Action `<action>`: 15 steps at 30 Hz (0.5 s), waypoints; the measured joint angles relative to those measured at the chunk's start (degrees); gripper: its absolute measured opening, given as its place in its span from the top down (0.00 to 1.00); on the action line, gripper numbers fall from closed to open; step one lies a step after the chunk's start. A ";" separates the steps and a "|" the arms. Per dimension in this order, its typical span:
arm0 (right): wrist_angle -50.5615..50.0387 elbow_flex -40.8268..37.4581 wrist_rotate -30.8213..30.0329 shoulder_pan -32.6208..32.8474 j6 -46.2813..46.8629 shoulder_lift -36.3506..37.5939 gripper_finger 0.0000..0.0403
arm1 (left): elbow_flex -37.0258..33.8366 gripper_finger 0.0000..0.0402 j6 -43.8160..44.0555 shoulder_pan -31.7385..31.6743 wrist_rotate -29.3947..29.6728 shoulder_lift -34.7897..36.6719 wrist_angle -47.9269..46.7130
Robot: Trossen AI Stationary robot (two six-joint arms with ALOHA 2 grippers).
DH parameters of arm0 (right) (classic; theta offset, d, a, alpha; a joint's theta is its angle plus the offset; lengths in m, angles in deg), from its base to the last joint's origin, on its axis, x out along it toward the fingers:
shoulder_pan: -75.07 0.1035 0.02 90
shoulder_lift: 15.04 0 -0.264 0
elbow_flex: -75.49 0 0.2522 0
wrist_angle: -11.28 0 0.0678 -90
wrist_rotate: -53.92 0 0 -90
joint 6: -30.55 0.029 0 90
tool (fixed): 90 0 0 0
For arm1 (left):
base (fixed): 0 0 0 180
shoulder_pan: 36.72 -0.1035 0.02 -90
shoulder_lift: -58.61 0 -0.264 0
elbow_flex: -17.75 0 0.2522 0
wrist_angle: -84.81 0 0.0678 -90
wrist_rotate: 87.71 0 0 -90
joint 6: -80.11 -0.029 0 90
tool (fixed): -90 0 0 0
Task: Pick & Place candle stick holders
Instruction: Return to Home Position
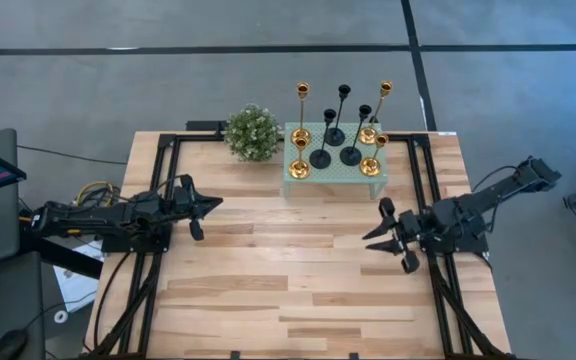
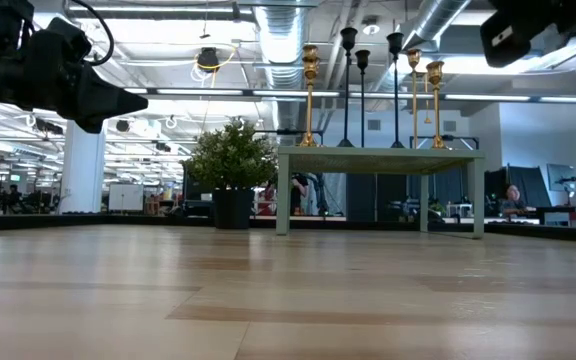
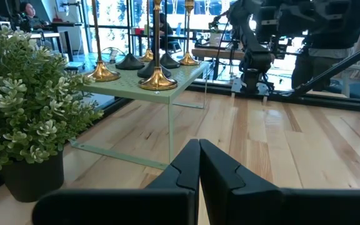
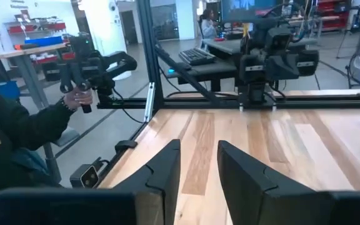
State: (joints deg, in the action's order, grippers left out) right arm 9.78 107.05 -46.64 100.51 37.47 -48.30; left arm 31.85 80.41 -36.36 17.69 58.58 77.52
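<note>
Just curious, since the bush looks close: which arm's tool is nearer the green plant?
Left. The left tool sits a short diagonal from the plant; the right tool is farther, beyond the mint stand.

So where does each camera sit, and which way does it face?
High: overhead, straight down on the table; both arms show.
Low: tabletop height, level towards the green stand; left arm at top corner.
Left wrist: past the shut left tool to plant and stand.
Right wrist: past the open right tool to the left arm and a person.
Shared: high, low, left wrist all see the candle stick holders.
</note>
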 joint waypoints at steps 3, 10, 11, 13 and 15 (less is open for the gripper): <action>-4.20 -0.07 0.48 -0.86 -0.85 5.79 0.76 | 0.00 0.98 0.02 0.00 0.00 0.00 -0.01; -11.12 -0.07 0.59 -1.19 -2.39 15.68 0.76 | 0.00 0.98 0.02 0.00 -0.02 0.00 -0.01; -12.04 -0.07 0.59 -1.19 -2.38 16.60 0.76 | 0.00 0.98 0.02 0.00 -0.02 0.00 -0.01; -13.69 -0.07 0.59 -1.19 -2.40 18.17 0.76 | 0.00 0.98 0.02 0.00 -0.02 0.00 -0.01; -15.03 -0.07 0.59 -1.15 -2.58 20.07 0.76 | 0.00 0.98 0.02 0.00 -0.02 0.00 -0.01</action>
State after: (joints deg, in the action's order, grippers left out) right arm -5.25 106.99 -46.06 99.36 34.89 -28.23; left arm 31.85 80.43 -36.36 17.67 58.58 77.51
